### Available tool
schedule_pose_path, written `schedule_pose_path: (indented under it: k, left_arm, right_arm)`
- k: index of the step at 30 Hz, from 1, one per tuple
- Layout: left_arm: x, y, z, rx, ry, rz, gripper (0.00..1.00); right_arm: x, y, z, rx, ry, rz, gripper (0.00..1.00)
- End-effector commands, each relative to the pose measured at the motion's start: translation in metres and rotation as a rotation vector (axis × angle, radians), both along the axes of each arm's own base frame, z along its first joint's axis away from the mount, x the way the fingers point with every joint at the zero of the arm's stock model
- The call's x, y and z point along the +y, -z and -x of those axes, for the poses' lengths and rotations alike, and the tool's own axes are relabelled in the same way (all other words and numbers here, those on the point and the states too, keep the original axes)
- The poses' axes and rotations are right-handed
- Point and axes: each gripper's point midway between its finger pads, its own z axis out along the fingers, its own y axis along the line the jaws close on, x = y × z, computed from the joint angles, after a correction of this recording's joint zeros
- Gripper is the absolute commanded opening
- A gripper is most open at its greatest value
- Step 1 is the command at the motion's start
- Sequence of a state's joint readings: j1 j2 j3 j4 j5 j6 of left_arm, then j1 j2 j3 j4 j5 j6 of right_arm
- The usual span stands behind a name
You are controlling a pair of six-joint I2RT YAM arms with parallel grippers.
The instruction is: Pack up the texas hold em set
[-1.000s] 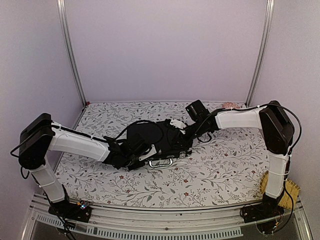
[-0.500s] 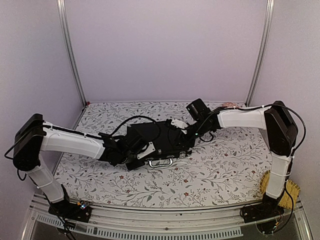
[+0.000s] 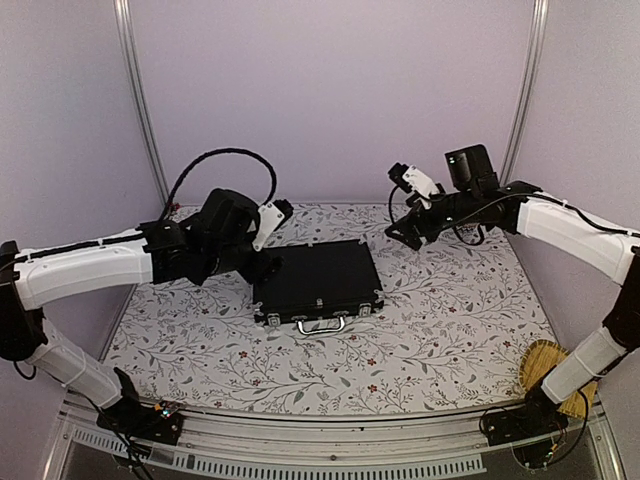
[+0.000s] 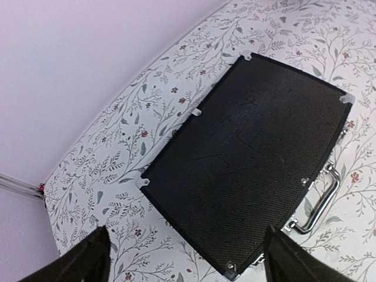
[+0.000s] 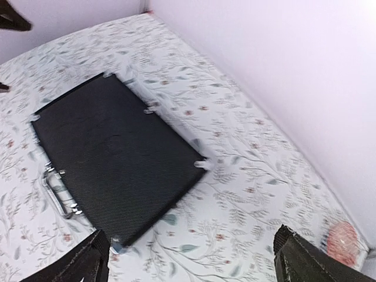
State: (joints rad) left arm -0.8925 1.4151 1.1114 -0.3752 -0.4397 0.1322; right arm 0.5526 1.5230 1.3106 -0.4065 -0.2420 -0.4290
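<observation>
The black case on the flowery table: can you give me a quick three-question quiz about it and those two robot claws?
1. True or false: the black textured briefcase lies shut and flat on the floral table.
2. Its silver handle faces: A) the table's near edge, B) the back wall, C) straight up.
3. What do the left gripper and right gripper hold?
Key: 1 true; 2 A; 3 nothing, both are open and apart from the case.

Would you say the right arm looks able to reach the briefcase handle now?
Probably yes: the right gripper hangs open, clear of the closed briefcase, and nothing covers or blocks the handle on its near edge.
</observation>
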Motion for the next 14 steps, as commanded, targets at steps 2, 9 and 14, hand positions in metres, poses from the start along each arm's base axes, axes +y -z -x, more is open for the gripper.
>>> schedule_pose_path:
  k: [2,9,14]
  left_arm:
    - [0.031,-0.037,-0.017,-0.033,-0.183,0.248,0.97]
    - [0.055,-0.047,-0.021,-0.044,-0.283,0.395,0.97]
    - [0.052,-0.047,-0.02,-0.032,-0.269,0.396,0.97]
  right_arm:
    - [-0.086,-0.054,-0.025,-0.168,0.339,-0.107,0.99]
    - [-0.134,-0.059,-0.022,-0.169,0.568,-0.198,0.99]
    - [-0.13,-0.04,-0.016,-0.124,0.554,-0.217,0.99]
